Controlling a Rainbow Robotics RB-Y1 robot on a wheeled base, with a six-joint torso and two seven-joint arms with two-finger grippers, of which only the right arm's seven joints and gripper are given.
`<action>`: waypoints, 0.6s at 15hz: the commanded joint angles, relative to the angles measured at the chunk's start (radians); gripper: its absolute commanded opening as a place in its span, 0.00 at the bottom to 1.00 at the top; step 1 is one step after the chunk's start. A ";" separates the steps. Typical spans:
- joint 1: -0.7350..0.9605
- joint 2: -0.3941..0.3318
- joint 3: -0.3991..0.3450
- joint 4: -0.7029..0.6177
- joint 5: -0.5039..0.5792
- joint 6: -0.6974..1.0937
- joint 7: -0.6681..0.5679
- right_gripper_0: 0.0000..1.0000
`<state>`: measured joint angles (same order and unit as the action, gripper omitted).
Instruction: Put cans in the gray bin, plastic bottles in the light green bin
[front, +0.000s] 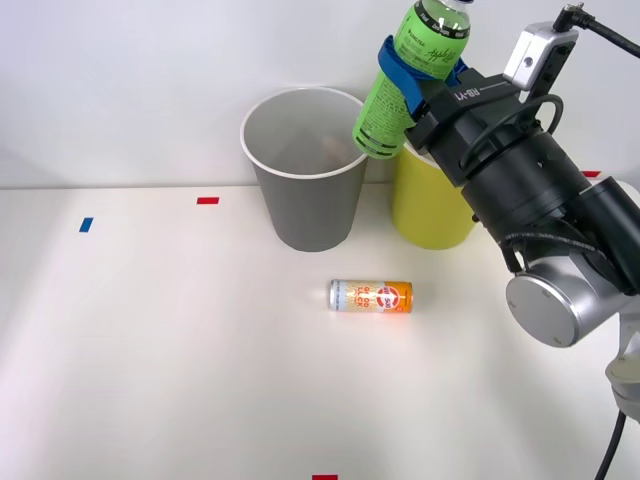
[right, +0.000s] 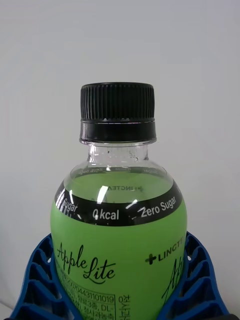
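Aloft: ribbed blue hand (front: 420, 68) clamps glossy green bottle (front: 410, 75) | slim can (front: 371, 296) lies sideways on table (front: 150, 350)

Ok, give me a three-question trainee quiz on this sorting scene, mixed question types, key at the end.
1. True or false: the right gripper is shut on the green bottle.
2. The can is: A) upright on the table, B) lying on its side on the table, C) inside the gray bin.
3. Fill in: the bin partly hidden behind the arm is the ___ bin.

Key: 1 true; 2 B; 3 light green.
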<state>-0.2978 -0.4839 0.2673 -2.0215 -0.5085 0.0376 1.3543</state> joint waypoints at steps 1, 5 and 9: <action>-0.109 -0.002 -0.030 0.165 -0.004 -0.065 -0.004 0.00; -0.201 -0.004 -0.074 0.296 -0.001 -0.064 -0.003 0.00; -0.225 -0.045 -0.086 0.389 0.005 -0.065 0.000 0.00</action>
<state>-0.5170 -0.5126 0.1817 -1.6468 -0.5052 -0.0259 1.3572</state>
